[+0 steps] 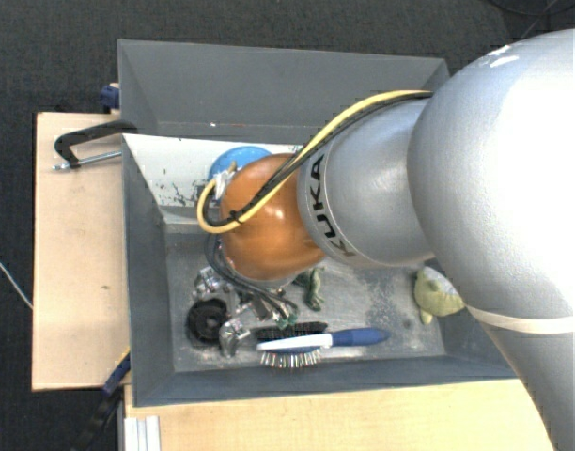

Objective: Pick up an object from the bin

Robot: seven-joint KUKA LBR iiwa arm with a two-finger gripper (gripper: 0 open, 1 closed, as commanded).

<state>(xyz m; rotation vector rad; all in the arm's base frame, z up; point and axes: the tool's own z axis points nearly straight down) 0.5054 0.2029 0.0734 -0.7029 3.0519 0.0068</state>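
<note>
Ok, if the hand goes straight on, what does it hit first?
Probably the black round disc or the blue-handled bristle brush right beneath the hand; depth is unclear.

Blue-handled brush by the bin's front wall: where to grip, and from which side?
Likely the blue handle, from straight above, closing across its narrow width. The brush lies flat along the front wall. Its handle end points toward the view's right over bare floor, while the bristle head sits against the clutter by the gripper.

My one camera looks down into the grey bin point(145, 280) from above, tilted slightly sideways and close in; the arm point(391, 186) enters from its right.
</note>
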